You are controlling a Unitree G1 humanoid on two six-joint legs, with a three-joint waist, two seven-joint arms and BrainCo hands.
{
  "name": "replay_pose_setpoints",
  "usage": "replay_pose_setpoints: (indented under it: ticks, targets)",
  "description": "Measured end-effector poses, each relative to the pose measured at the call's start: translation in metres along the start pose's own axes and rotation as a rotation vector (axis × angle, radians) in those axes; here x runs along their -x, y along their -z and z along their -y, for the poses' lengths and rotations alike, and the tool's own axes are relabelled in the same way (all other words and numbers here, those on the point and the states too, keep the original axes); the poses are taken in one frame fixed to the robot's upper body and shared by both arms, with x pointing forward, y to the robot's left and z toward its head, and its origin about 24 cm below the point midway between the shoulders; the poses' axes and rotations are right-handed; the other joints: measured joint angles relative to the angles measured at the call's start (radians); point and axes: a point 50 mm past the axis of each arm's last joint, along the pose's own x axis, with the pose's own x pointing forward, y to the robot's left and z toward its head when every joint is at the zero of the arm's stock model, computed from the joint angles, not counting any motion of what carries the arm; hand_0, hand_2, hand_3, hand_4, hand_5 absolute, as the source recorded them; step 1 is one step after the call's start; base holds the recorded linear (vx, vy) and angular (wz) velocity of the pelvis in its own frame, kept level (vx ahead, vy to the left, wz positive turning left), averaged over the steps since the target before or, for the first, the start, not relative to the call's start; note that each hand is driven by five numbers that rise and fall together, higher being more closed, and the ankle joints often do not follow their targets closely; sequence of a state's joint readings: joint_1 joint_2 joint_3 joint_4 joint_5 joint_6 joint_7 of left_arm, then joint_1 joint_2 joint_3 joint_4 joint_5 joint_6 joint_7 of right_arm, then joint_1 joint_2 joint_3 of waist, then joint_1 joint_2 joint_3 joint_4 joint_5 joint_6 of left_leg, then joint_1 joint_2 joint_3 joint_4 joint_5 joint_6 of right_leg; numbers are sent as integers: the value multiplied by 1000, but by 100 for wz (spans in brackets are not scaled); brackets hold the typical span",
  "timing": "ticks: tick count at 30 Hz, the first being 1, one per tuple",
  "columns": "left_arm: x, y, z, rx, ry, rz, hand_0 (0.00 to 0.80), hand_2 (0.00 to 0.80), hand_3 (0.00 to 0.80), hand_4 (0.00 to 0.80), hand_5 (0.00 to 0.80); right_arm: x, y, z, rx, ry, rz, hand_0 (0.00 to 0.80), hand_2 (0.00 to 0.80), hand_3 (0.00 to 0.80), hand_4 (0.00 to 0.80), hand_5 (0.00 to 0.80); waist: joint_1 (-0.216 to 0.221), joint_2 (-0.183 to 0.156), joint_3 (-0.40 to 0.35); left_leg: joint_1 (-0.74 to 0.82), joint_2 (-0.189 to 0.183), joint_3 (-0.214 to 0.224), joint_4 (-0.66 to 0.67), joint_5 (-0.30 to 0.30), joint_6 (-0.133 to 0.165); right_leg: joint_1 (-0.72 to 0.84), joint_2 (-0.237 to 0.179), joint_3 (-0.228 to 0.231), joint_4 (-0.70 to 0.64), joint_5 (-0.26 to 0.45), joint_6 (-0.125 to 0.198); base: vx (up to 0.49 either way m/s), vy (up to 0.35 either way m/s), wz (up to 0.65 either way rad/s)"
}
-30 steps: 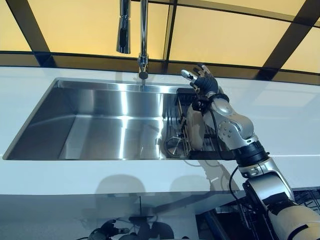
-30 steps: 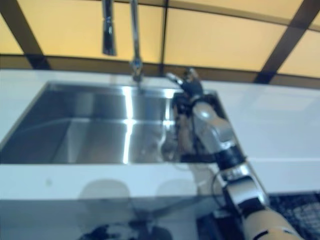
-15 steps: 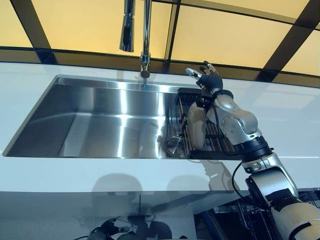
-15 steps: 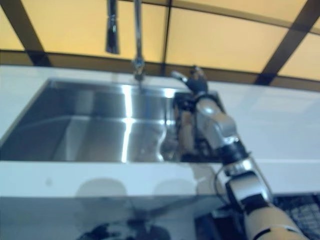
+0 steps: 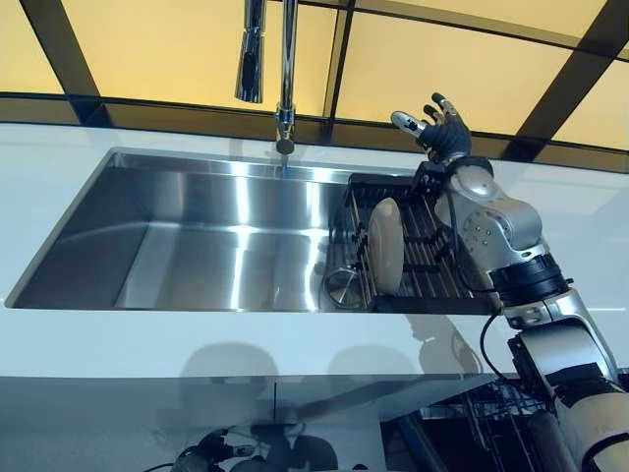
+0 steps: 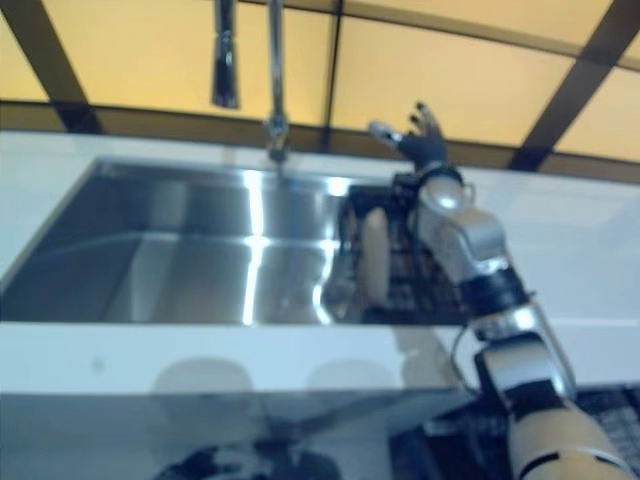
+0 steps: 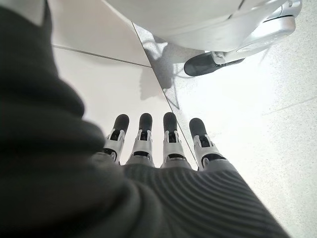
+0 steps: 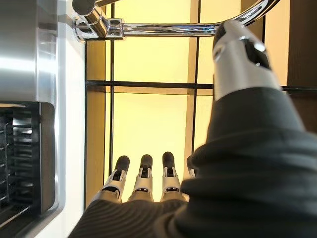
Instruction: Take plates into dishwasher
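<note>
Fingers of the right hand [image 5: 439,126] are spread apart and hold nothing, raised above the far end of the drying rack [image 5: 418,258] that sits in the sink [image 5: 197,236]. One plate [image 5: 386,246] stands on edge in that rack, below the hand and nearer the robot, its face turned sideways. The left hand [image 7: 158,148], fingers straight, hangs low towards the floor, so the right is much the nearer.

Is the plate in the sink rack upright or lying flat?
Upright: the plate stands on edge in the dark rack.
</note>
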State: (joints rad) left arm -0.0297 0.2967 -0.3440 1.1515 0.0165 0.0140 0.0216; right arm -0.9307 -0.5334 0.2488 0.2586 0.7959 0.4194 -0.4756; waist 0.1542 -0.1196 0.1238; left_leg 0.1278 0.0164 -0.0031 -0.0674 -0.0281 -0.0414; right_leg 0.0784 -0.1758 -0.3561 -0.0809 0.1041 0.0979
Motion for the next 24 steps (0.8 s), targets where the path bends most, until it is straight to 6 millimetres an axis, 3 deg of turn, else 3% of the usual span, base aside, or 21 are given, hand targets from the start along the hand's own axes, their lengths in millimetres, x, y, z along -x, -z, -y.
replay_pose_setpoints:
  ticks: [9, 24]
  targets:
    - [-1, -4, -11, -10, -24, 2, 0, 0, 0, 0, 0, -6, 32, 6, 55, -108, -220, 0, 0, 0, 0, 0, -2, -30, 4, -1, 0, 1, 7, 0, 0, 0, -2, 1, 7, 0, 0, 0, 0, 0]
    - [0, -6, -15, -23, -33, 8, 0, 0, 0, 0, 0, -7, 42, 17, 84, -131, -292, 0, 0, 0, 0, 0, -9, -32, 4, 0, 0, 3, 8, 0, 0, -2, -2, 3, 10, 0, 0, 0, 0, 0]
